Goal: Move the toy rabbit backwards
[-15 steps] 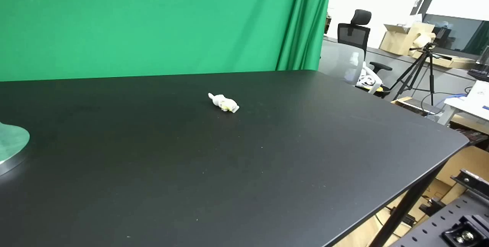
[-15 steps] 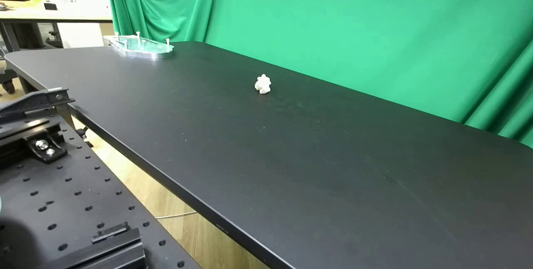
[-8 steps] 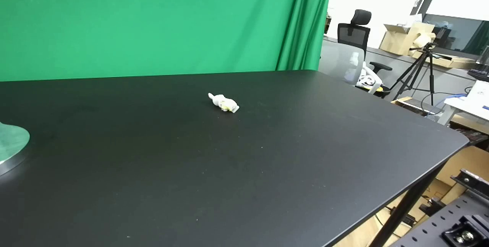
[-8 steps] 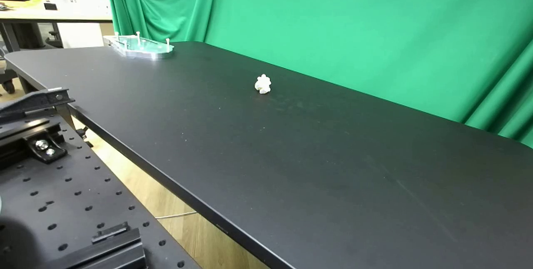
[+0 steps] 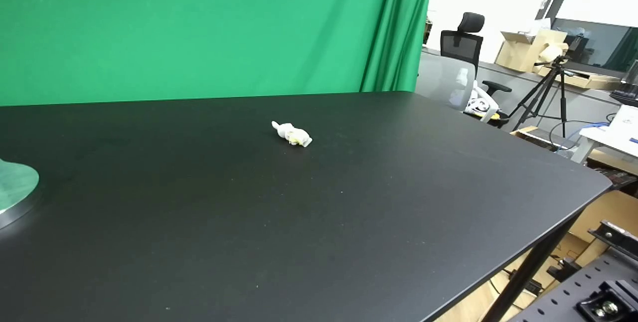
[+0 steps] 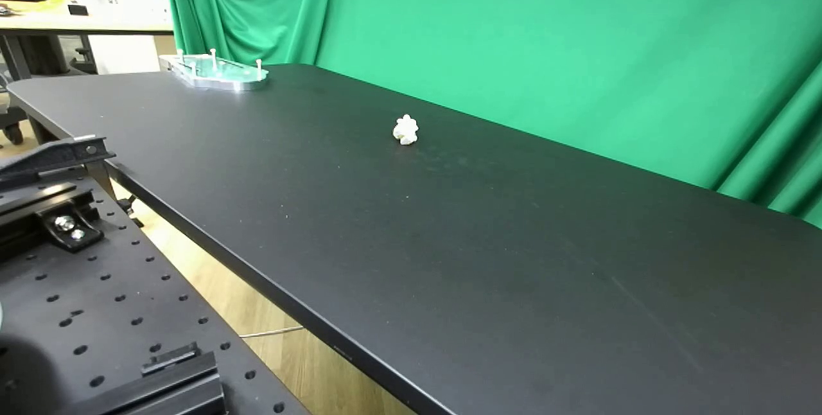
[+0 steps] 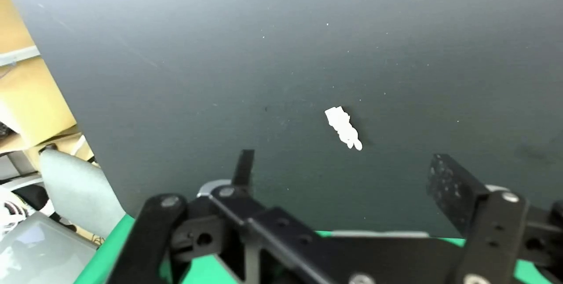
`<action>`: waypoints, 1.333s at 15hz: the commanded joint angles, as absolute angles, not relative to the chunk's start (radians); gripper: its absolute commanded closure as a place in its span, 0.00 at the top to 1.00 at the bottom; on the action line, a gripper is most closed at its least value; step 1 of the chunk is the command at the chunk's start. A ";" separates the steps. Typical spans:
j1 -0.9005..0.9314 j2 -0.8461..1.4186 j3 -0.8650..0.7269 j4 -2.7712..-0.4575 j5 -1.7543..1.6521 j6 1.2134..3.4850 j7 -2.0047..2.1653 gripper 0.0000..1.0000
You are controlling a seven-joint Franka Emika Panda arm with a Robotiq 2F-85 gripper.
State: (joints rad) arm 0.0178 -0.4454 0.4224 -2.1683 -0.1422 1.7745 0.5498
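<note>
1. Closest thing is the gripper (image 7: 343, 154), at the bottom of the wrist view. Jaws are spread wide apart, dark tabletop showing through the gap.

2. Also pretty close, in an exterior view: a dark perforated plate (image 6: 128, 286) with black rails (image 6: 160, 396) on it. A strip of wood-look floor (image 6: 327, 383) shows between that and the table.

3. Then the big black table (image 6: 411, 261), kinda speckled with little pale dots.

4. The toy rabbit (image 5: 294, 135) is lying on the table, over toward the curtain side, visible in both exterior views. White, bit of a yellowish patch, ears pointing toward the curtain. In the wrist view it's out past the jaw tips, roughly lined up with the gap and touching neither side.

5. Far corner of the table, in an exterior view: a clear greenish tray (image 6: 234, 74) with whitish posts sticking up.

6. Behind the table, a green curtain (image 5: 199, 33).

7. Way back past the curtain's edge: a black office chair (image 5: 461, 45), a cardboard box (image 5: 516, 55) and a tripod (image 5: 563, 97).
</note>
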 commanded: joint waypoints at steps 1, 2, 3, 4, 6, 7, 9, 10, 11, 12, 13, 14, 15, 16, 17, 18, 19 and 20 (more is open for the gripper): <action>0.024 -0.359 0.363 -2.142 -0.180 1.769 0.541 1.00; 0.026 -0.327 0.340 -2.134 -0.186 1.776 0.503 1.00; 0.029 -0.293 0.315 -2.126 -0.195 1.791 0.445 1.00; 0.031 -0.254 0.293 -2.116 -0.218 1.816 0.384 1.00; 0.032 -0.180 0.260 -2.086 -0.276 1.861 0.290 1.00; 0.035 -0.138 0.243 -2.067 -0.306 1.886 0.237 1.00; 0.043 -0.065 0.213 -2.026 -0.350 1.925 0.128 1.00; 0.046 -0.031 0.200 -2.003 -0.363 1.944 0.078 1.00; 0.049 -0.001 0.187 -1.982 -0.364 1.965 0.023 1.00; 0.053 0.022 0.176 -1.964 -0.350 1.986 -0.031 1.00; 0.056 0.041 0.165 -1.949 -0.312 2.011 -0.092 1.00; 0.058 0.058 0.158 -1.937 -0.284 2.028 -0.147 1.00; 0.058 0.075 0.153 -1.926 -0.247 2.045 -0.208 1.00; 0.057 0.091 0.149 -1.915 -0.204 2.048 -0.259 1.00; 0.056 0.103 0.146 -1.901 -0.158 2.027 -0.286 1.00; 0.065 0.073 0.143 -1.951 -0.211 2.052 -0.224 1.00; 0.066 0.082 0.140 -1.946 -0.199 2.052 -0.239 1.00; 0.067 0.084 0.139 -1.948 -0.200 2.053 -0.239 1.00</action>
